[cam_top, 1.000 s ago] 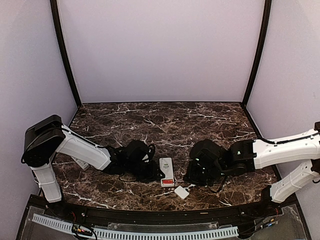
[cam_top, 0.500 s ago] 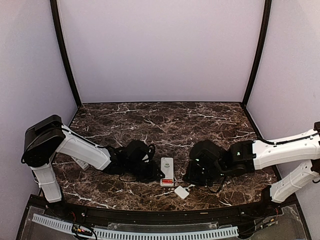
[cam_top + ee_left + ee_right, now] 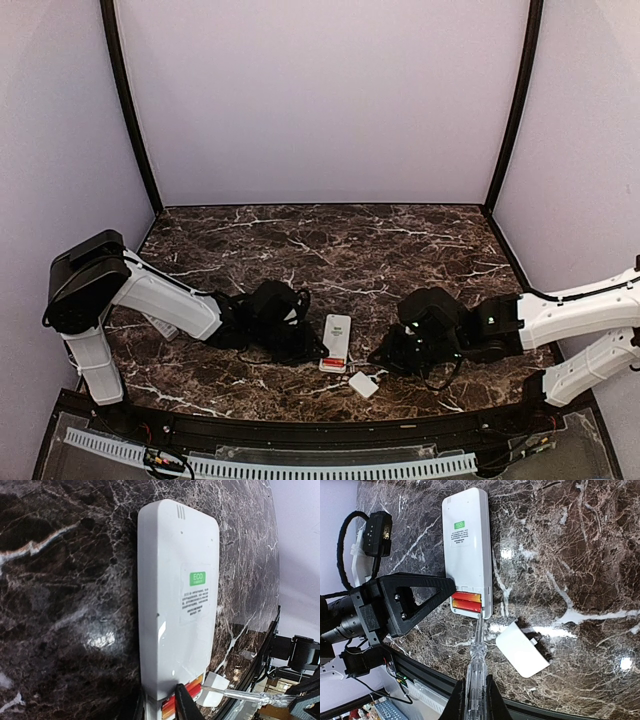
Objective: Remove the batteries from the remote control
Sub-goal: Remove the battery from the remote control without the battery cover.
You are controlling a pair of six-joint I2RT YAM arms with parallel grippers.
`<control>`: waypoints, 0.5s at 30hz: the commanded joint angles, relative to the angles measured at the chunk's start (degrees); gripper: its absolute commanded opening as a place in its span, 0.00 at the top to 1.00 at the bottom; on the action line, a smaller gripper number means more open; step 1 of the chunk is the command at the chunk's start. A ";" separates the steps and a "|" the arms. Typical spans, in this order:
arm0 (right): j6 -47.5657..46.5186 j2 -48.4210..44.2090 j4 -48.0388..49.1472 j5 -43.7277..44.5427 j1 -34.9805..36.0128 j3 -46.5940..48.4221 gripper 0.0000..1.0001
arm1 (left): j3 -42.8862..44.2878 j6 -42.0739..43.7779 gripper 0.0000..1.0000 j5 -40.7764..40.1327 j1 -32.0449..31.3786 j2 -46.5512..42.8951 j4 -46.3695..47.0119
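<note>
The remote [image 3: 467, 545] lies back-up on the marble table [image 3: 400, 240] between the two arms, with its long side running away from the bases. The compartment at its near end is open, and two red batteries [image 3: 466, 603] sit in it side by side. They fill the slot and neither one is lifted. The white cover [image 3: 522, 650] lies flat on the table just off the remote's near right corner, clear of it.

The right gripper [image 3: 472, 702] is clamped on a screwdriver [image 3: 476, 655] by its clear handle. The shaft points left, and its tip is at the near edge of the open compartment, right by the batteries.

The left gripper [image 3: 308, 347] is low on the table at the remote's left side. One black finger [image 3: 415, 602] touches the edge of the casing beside the compartment. Its jaws are open only a little, though only that finger shows clearly.
</note>
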 commanded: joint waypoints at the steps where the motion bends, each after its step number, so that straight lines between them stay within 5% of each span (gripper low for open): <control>1: 0.01 2.49 7.16 -1.54 -0.42 0.63 1.00 | -1.19 0.05 0.80 0.73 -0.56 2.21 -5.40; 15: -0.32 2.41 11.47 -1.49 -0.98 2.09 1.00 | -0.42 0.40 0.84 0.90 -0.59 2.77 -6.01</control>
